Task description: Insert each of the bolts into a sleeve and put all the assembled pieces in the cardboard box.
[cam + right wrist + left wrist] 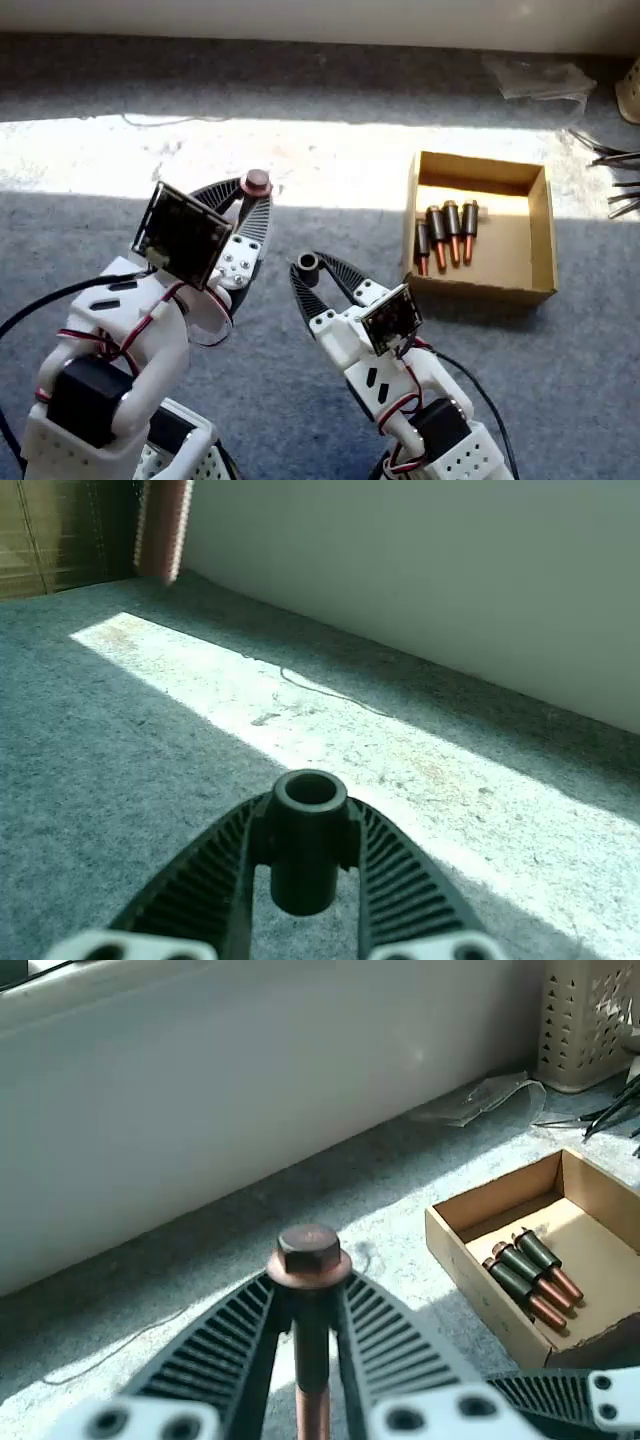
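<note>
Toward ten o'clock from the middle of the high view, the left gripper (255,196) had its fingers closed on a bolt (257,182), which stood upright with its flanged hex head just above the fingertips. The left wrist view showed the same grip: the bolt (308,1256) was pinched between the ribbed fingers (225,1345), its shank running down between them, dark near the head and copper-coloured lower down. At five o'clock from that gripper, near it but apart, the right gripper (308,272) had its fingers clamped on a short dark sleeve (306,265). The sleeve was also upright, its open end facing up. In the right wrist view the sleeve (305,840) sat at the fingertips, gripped across its side, with its bore visible from above. Bolt and sleeve did not touch. At three o'clock from the right gripper, close beside the right arm, the box (480,168) lay open on the grey table (560,380). Four pieces (445,235) lay side by side on the box's floor, in its nine o'clock half. Their dark sleeves pointed to twelve o'clock and their copper tips to six. A band of sunlight crossed the table on the twelve o'clock side of the grippers. At one o'clock from the box lay a clear bag (535,76), and at two o'clock, at the frame's edge, stood a pale basket (631,92).
</note>
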Tool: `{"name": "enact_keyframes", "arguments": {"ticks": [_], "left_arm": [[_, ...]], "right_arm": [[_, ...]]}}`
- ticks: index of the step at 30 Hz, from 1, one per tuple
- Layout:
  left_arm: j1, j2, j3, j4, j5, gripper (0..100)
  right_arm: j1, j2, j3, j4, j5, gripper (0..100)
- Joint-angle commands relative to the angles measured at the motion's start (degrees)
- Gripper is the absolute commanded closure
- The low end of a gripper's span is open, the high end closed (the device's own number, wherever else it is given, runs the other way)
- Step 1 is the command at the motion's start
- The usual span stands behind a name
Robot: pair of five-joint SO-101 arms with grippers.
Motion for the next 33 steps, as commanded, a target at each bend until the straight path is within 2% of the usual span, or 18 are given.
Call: {"name": "enact_keyframes", "arguments": {"ticks": [1,7,11,15,21,26,33], "left_arm": [[1.0,-8.3,9.8,-13.2,5.5,100],[4.3,-14.3,19.4,-23.2,6.7,100],[5.6,-15.1,25.0,-32.9,12.4,100],[5.4,-14.2,28.8,-39.2,12.9,100],[5.2,-10.2,29.1,-39.6,14.2,100],[3.2,-9.2,28.9,-39.6,24.0,100],[2.9,-9.0,26.7,-38.4,24.9,100]], "right_arm": [[3.4,-0.4,6.5,-1.5,0.6,99.5],[4.8,-0.3,6.5,-1.5,0.6,99.5],[4.8,-0.1,6.5,-1.5,0.6,99.5],[4.8,0.0,6.5,-1.5,0.6,99.5],[4.7,0.0,6.5,-1.5,0.6,99.5],[4.8,0.0,6.5,-1.5,0.6,99.5],[4.9,0.0,6.5,-1.5,0.6,99.5]]}}
